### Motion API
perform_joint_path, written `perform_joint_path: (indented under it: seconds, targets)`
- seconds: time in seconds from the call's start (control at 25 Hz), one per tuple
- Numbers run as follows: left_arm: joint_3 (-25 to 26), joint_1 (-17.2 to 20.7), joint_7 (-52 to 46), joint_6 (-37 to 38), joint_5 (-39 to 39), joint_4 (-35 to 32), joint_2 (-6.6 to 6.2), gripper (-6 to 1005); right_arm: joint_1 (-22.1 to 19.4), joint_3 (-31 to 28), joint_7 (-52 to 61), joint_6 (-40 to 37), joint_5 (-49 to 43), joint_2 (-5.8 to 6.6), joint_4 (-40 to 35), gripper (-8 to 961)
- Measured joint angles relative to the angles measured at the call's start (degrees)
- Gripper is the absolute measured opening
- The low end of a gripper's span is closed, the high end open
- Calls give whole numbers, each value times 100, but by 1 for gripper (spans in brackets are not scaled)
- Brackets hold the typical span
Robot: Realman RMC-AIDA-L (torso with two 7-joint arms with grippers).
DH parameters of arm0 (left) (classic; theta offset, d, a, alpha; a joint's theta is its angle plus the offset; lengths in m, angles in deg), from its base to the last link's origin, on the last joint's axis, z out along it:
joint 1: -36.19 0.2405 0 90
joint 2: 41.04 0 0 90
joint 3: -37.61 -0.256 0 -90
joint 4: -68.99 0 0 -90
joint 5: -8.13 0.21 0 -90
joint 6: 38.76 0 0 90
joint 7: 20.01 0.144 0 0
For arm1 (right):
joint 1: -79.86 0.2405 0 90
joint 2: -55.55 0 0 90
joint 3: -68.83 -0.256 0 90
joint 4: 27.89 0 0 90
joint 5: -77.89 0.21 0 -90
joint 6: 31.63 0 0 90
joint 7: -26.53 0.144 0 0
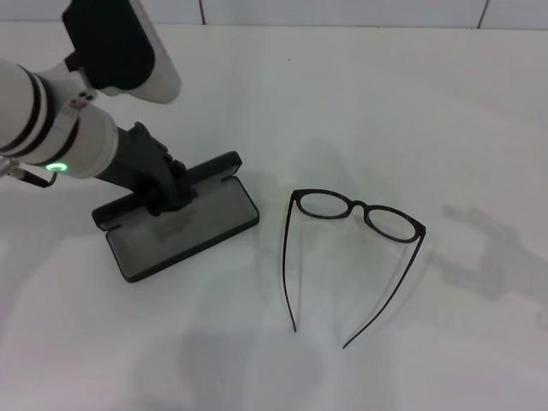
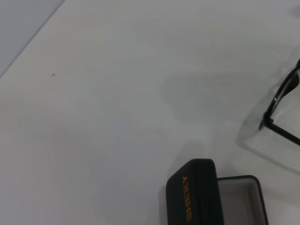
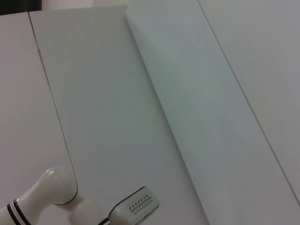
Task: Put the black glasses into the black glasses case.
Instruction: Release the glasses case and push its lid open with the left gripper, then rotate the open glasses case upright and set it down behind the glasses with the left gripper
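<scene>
The black glasses lie unfolded on the white table right of centre, lenses at the far side and temple arms pointing toward me. One corner of them shows in the left wrist view. The black glasses case lies open left of centre, grey lining up, with its lid raised along the far side. The left wrist view shows the lid with orange "SHERY" lettering. My left gripper sits at the case's lid, over the far edge of the tray. My right gripper is out of view.
The white table runs back to a tiled wall. A shadow of an arm falls at the right. The right wrist view shows white wall panels and a white arm segment.
</scene>
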Motion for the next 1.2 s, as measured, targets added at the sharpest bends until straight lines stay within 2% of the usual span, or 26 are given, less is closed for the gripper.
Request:
perform_joint_path:
  seconds: [0.24,0.48,0.72,0.92,1.04,1.2]
  targets:
    - [-169,-11,-8,-5,21,-53,1,364,-24,0,-35,-5,14,-13,6,869]
    - [-228,-13,-40,-20,25,-205,13,247,-54,0,-38,-34,18,-26,9,869]
    - [-372,-17,-31,-283,39,-515,14,217,-120,-10,-46,-117,18,-27,12,869]
    - [-1007,-56,12,-912,346,-556,13,214,-200,-117,-91,-206,-11,-34,12,868]
    - [-1618,-66,-38,-1414,686,-495,27,211,-272,-142,-125,-261,-7,-43,12,868]
    - [-2088,-120,-52,-1948,736,-372,30,209,-331,-141,-172,-274,-5,-51,20,868]
